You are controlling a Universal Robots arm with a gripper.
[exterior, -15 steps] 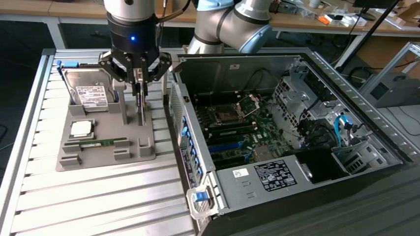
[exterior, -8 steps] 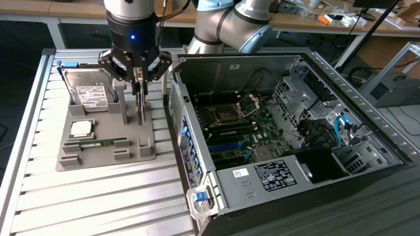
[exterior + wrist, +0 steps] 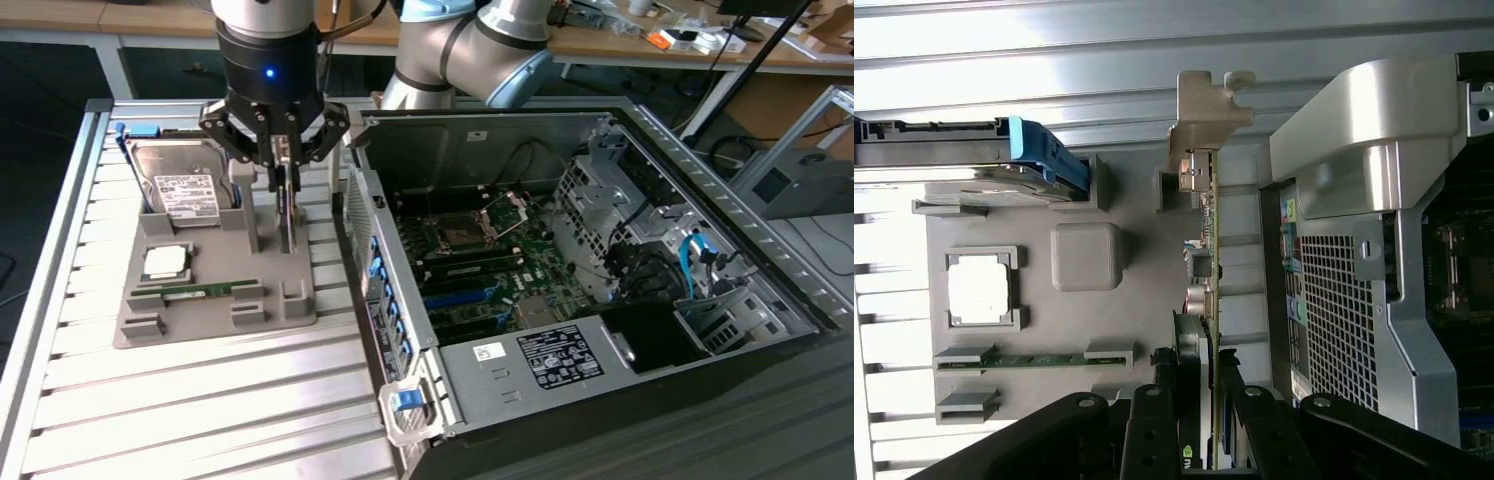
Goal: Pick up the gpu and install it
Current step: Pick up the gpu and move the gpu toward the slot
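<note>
Fingers (image 3: 1151, 432) part-closed, apparently pinching the upright gpu (image 3: 1208, 240) between them

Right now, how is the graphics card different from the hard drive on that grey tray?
The graphics card stands upright on its edge, while the hard drive leans back in its holder. The graphics card is a thin dark board; the hard drive is a thicker silver box with a white label. The gripper is closed on the graphics card; the hard drive is untouched. Both sit in slots of the grey tray.
</note>
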